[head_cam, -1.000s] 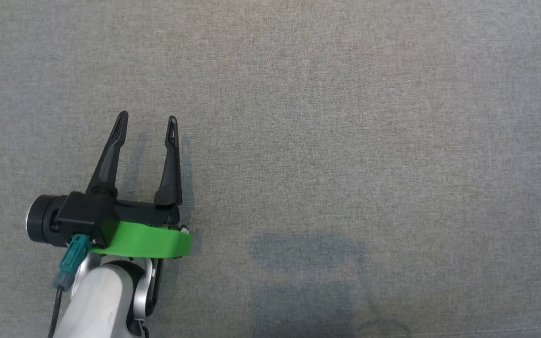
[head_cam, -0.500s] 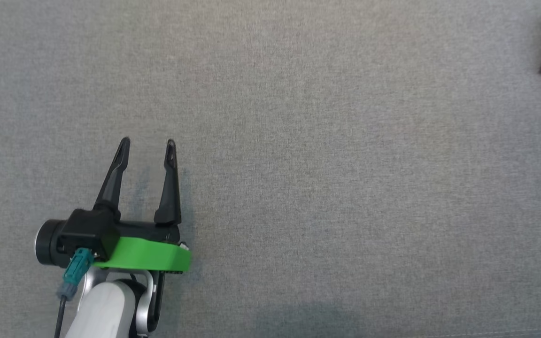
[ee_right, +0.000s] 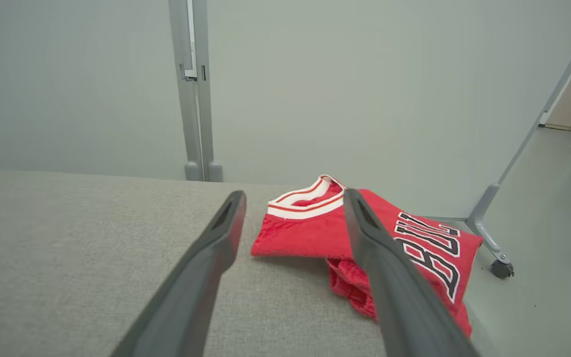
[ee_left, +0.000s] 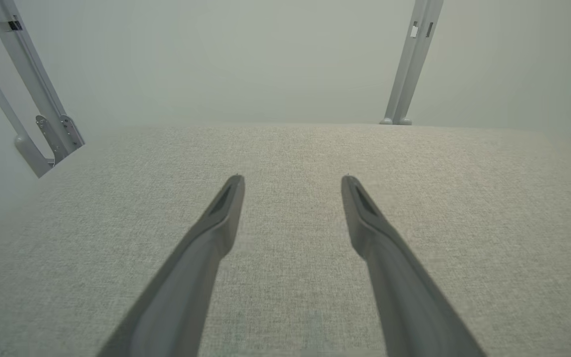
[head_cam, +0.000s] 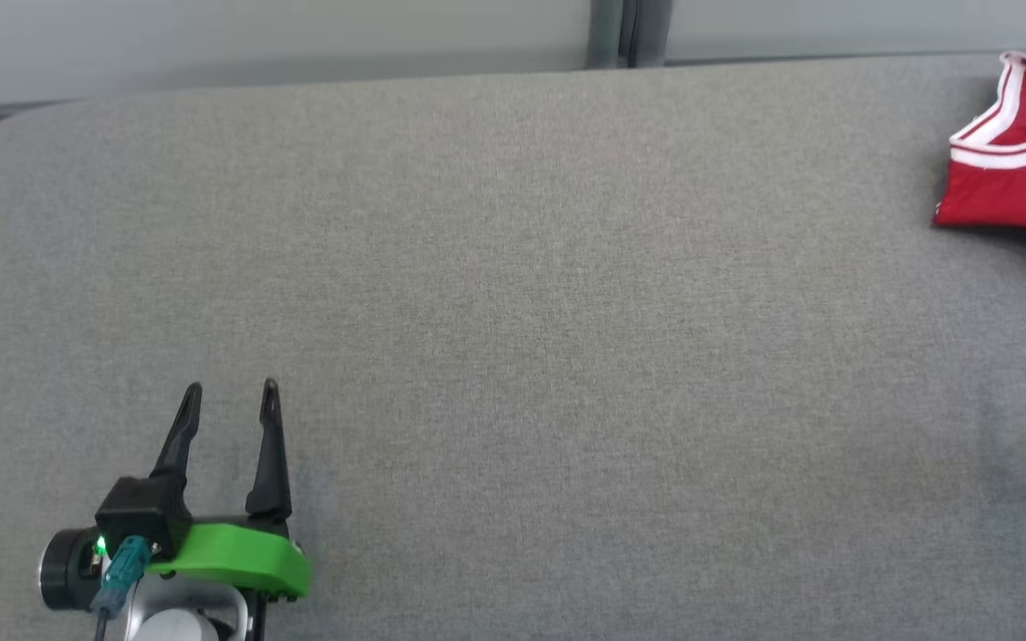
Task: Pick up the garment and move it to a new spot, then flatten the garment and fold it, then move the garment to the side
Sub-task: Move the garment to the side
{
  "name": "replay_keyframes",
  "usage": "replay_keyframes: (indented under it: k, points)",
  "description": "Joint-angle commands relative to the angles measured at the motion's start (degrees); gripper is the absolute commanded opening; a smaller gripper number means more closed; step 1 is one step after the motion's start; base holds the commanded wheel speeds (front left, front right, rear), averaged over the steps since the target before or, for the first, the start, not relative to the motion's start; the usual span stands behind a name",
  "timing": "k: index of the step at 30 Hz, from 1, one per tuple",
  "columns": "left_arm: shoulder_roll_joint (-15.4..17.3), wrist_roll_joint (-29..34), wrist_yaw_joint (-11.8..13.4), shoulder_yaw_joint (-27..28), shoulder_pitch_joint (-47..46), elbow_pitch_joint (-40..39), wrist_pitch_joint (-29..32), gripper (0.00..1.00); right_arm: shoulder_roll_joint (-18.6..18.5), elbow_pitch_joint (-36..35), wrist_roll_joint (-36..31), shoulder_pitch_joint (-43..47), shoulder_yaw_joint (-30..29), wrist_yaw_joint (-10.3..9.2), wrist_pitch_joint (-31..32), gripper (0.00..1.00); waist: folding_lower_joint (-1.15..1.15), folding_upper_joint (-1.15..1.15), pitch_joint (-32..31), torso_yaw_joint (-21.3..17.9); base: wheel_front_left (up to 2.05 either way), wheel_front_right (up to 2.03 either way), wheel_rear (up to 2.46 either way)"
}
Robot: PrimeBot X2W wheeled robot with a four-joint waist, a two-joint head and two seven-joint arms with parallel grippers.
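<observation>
The garment (head_cam: 1007, 169), a red jersey with white trim, lies in a folded heap at about 2 o'clock in the head view, at the far right corner of the grey desk (head_cam: 513, 294). In the right wrist view the garment (ee_right: 305, 235) sits just beyond the right pincer (ee_right: 294, 194). Its lettered half runs toward 4 o'clock, to the desk's edge or over it; which, I cannot tell.

The right pincer is spread wide and holds nothing. One finger crosses in front of the cloth but looks to be above it, not gripping it. The left pincer (head_cam: 231, 385) is at about 8 o'clock in the head view, well apart from the garment, also wide and bare over plain desk, as its own wrist view confirms (ee_left: 291, 178).

Judging from this, the last step, moving the garment to the side, looks done or nearly so: the jersey is folded, set aside, and free of both pincers.

The next move likely calls for drawing the right arm back without snagging the cloth. If the overhanging part threatens to slide off, a nudge toward 9 o'clock would settle it.
</observation>
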Motion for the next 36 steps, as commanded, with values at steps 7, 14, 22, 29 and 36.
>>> replay_keyframes:
  k: [7, 14, 22, 29, 36]
  points:
    - [0.44, -0.99, -1.25, 1.91, 4.05, 5.88, -1.36, 1.00, 9.20, -9.36, -4.80, 12.97, 0.68, -0.02, -0.39, 1.00, 0.01, 0.00, -9.81, 2.44, 0.00, 0.00, 0.00]
    - [-0.93, 0.39, -2.87, 3.06, 4.85, 8.64, -1.57, 1.00, 16.87, -7.45, -8.61, 18.20, -1.00, -0.02, -0.87, 1.00, 0.01, 0.00, -11.81, 4.39, 0.00, 0.00, 0.00]
    - [-2.04, 2.65, -5.00, 4.57, 5.07, 9.39, -1.60, 1.00, 22.15, -4.45, -16.93, 19.12, -6.29, -0.02, -0.99, 1.00, 0.01, 0.00, -12.14, 4.80, 0.00, 0.00, 0.00]
    - [-2.78, 3.84, -6.85, 5.49, 4.73, 9.86, -1.59, 1.00, 24.40, -5.61, -23.75, 18.77, -10.77, -0.02, -1.01, 1.00, 0.01, 0.00, -11.89, 4.27, 0.00, 0.00, 0.00]
    - [-3.77, 5.25, -8.00, 6.89, 4.36, 10.00, -1.55, 1.00, 25.32, -9.01, -27.19, 18.63, -9.21, -0.02, -1.01, 1.00, 0.01, 0.00, -11.64, 3.68, 0.00, 0.00, 0.00]
